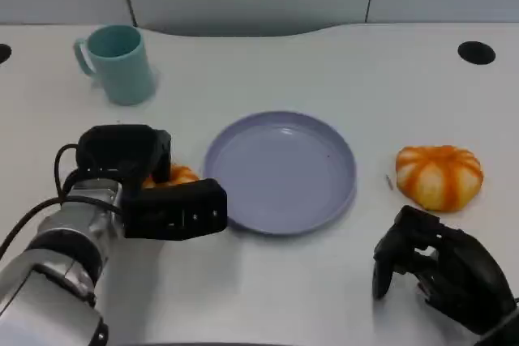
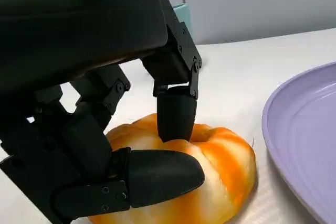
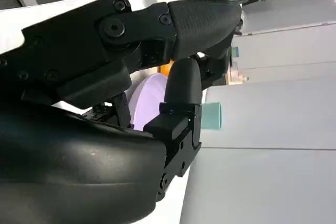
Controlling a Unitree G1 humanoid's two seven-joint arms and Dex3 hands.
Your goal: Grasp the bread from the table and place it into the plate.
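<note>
Left hand (image 1: 154, 188) is down on a bread (image 2: 210, 166) lying on the counter (image 1: 268, 297) just left of the plate (image 1: 280, 172). In the left wrist view the fingers (image 2: 176, 116) are curled onto the top of the orange-and-cream loaf, with another digit along its near side; they touch it, and I judge the hold to be formed or very nearly so, though the bread looks to rest on the counter, not lifted. A second bread (image 1: 439, 176), same colouring, sits on the counter to the right of the plate, apart from its rim. Right hand (image 1: 434, 269) rests low at the near right, fingers curled inward with nothing in them, short of that second loaf. Teal mug (image 1: 122, 62) stands at the far left, well apart from the work. Step in hand, as judged: secure the grasp, then carry to the plate. To do it well: close evenly on both flanks of the loaf without crushing the soft crumb; lift straight up enough to pass the raised rim, since the loaf lies almost against it; travel the short way right; release over the plate's middle. Risk: dragging sideways would nudge the plate. No brand, label or legible writing seen on any item.
</note>
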